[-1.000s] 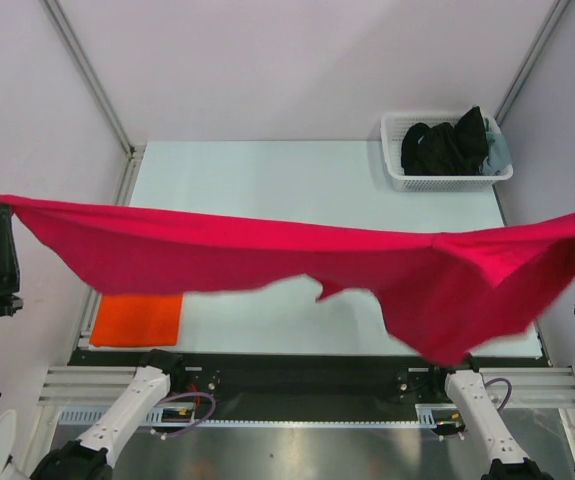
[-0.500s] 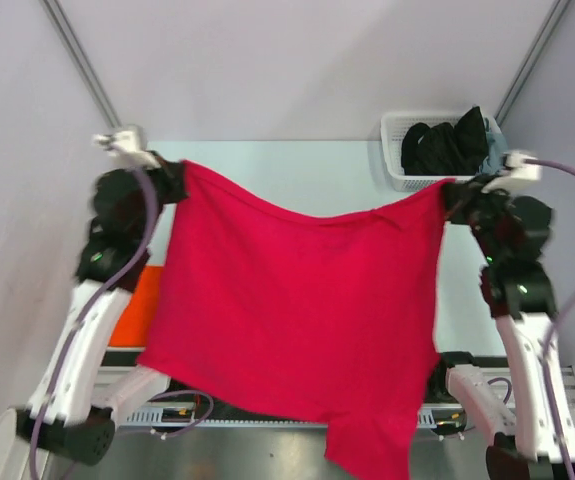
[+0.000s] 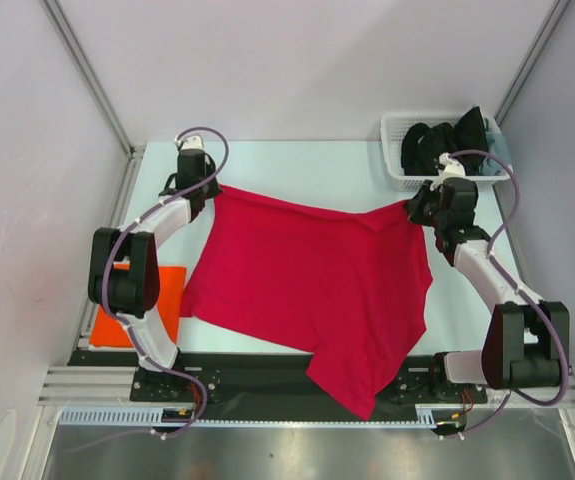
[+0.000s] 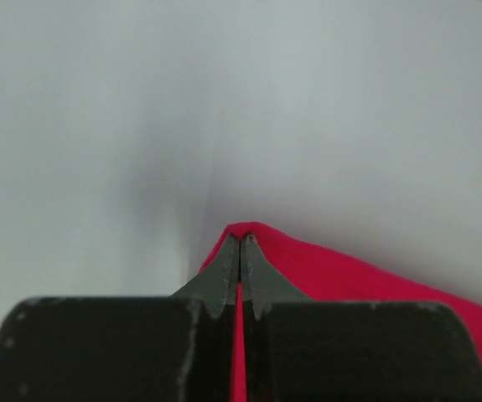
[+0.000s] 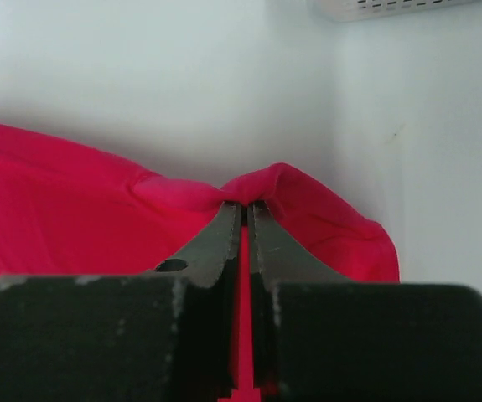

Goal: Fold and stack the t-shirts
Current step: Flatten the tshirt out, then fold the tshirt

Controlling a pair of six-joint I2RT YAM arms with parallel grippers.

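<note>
From above, the red t-shirt (image 3: 307,285) lies spread over the middle of the table (image 3: 307,165), its upper edge strung between my two arms and its lowest tip draping past the table's near edge at lower centre. My left gripper (image 3: 205,192) is pinched on the shirt's upper left corner and my right gripper (image 3: 414,208) on its upper right corner, just below the white basket (image 3: 397,178) in the upper right, which holds dark clothes (image 3: 447,145). The orange t-shirt (image 3: 173,295) sits folded at the left edge, partly hidden behind my left arm and close beside the red cloth. In my left wrist view the fingers are shut tight, with a small peak of red cloth (image 4: 333,272) caught at their tips low in the frame, and bare table above. In my right wrist view the fingers are likewise clamped on a bunched fold of the red cloth (image 5: 56,193), which spreads off to the left; the basket's base shows at the top right. I judge this shirt light, limp and stretchy. It will sag and wrinkle wherever it is unsupported, so corners, hems and shoulder seams are the places to take hold, with both sides pulled evenly. I can read no brand, label or writing anywhere.
</note>
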